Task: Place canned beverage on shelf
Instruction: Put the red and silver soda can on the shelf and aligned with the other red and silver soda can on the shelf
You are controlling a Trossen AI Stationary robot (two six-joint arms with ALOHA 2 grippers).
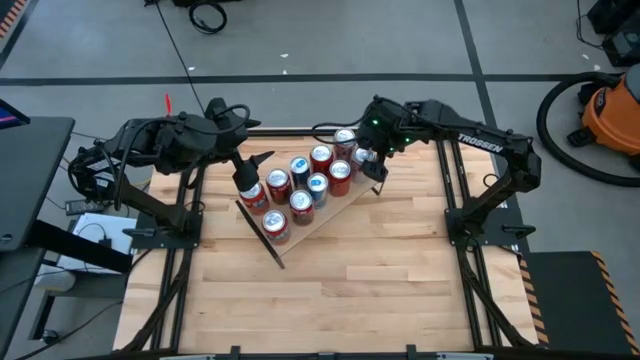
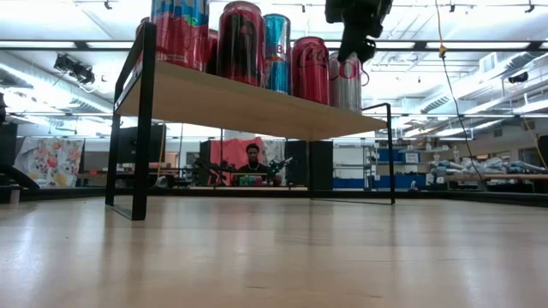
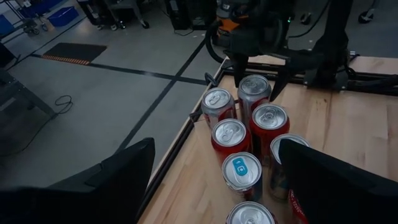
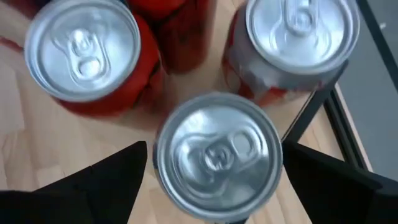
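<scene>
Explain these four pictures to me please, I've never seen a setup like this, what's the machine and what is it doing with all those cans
Two dark robot arms work at a wooden table. One picture looks straight down, one looks level across the tabletop, and two come from cameras on the wrists. On the table stands a light-wood shelf on thin black legs, crowded with drink cans. The right gripper sits open around a silver can at the shelf's end, fingers either side, not squeezing it. The left gripper hangs open over the shelf's other end, holding nothing.
</scene>
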